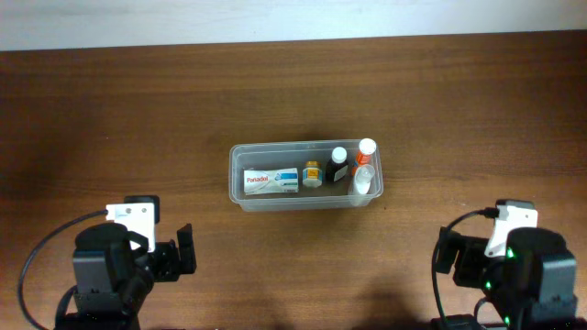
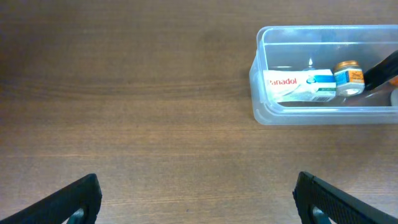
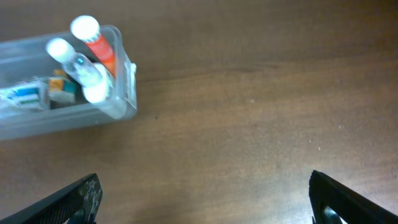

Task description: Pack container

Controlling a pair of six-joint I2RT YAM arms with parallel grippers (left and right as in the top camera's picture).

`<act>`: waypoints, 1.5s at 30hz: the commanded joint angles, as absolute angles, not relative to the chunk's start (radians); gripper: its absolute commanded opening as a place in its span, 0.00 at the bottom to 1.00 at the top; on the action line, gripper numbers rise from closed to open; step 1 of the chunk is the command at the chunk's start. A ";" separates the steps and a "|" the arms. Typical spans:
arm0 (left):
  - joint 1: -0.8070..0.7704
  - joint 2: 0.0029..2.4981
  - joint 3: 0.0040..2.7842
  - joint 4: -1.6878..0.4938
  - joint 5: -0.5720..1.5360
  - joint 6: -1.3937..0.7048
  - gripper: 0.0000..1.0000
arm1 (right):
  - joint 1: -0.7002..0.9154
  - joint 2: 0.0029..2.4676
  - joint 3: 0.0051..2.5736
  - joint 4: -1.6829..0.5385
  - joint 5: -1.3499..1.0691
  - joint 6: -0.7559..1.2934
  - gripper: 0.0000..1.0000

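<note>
Left gripper (image 2: 198, 202) and right gripper (image 3: 202, 199) sit open, empty; container (image 1: 235, 174) holds Panadol box (image 1: 271, 181) and four bottles (image 1: 339, 165) (packing looks done).

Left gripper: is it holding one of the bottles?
No, the left gripper is open and empty above the table.

The table (image 1: 138, 110) is dark brown wood with thin lines running along it. It fills almost all of every view. Past its far edge, at the top of the overhead view, there is a pale strip (image 1: 275, 18). It could be wall or floor. Soft light falls on the wood.
</note>
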State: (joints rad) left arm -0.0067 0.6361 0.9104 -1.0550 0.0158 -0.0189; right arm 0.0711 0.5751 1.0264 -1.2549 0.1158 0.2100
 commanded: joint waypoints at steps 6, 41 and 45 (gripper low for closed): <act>-0.010 0.628 0.890 -1.030 0.023 -0.010 0.99 | 0.072 0.551 1.017 -1.252 0.133 0.222 0.98; -0.010 0.628 0.890 -1.030 0.023 -0.010 0.99 | 0.072 0.100 0.095 0.022 0.094 0.104 0.98; -0.010 0.628 0.890 -1.030 0.023 -0.010 0.99 | 0.072 0.014 0.006 -0.060 0.030 0.104 0.98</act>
